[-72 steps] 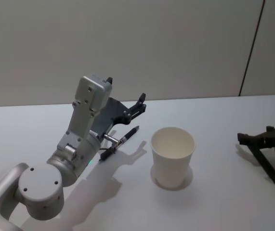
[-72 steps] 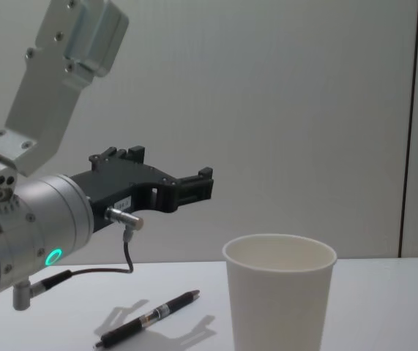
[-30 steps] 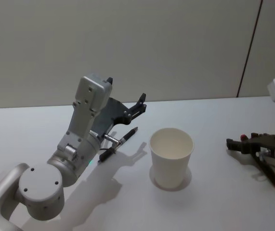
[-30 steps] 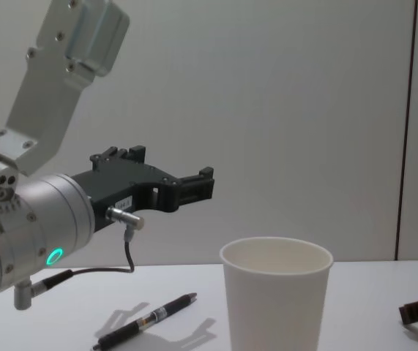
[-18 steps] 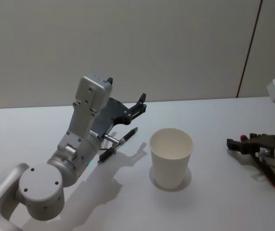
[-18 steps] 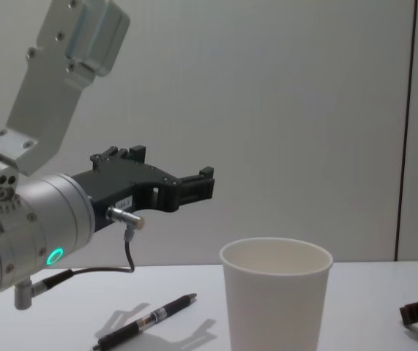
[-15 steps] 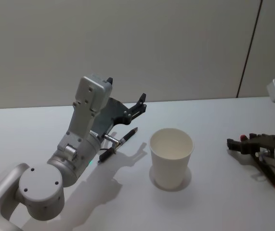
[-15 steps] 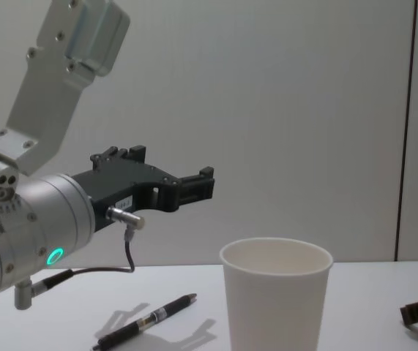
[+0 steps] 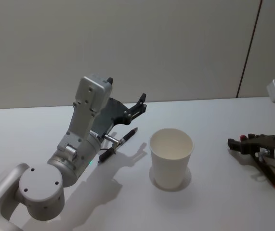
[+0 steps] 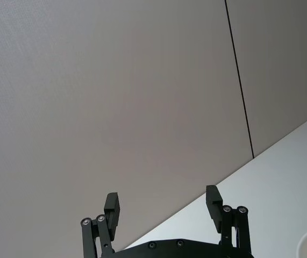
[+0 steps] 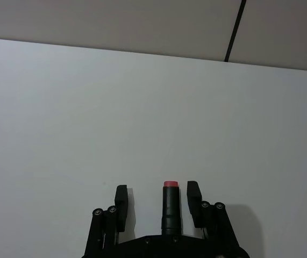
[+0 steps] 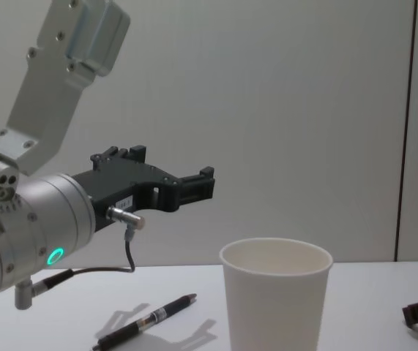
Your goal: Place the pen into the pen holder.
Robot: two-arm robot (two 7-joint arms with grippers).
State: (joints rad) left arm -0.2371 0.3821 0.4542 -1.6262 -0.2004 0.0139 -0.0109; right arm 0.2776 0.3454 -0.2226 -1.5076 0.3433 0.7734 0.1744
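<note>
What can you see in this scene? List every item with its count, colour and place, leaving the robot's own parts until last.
Pen holder: one, white paper cup, upright mid-table.
Pen: one, black, lying on the table left of the cup.
Red-ended pen: one, dark, between the right gripper's open fingers.
Table: one, white.
Wall: one, grey-beige, behind the table.
Left gripper: one, black, open, raised in the air near the black pen.
Right gripper: one, black, open, low at the table's right side.
</note>
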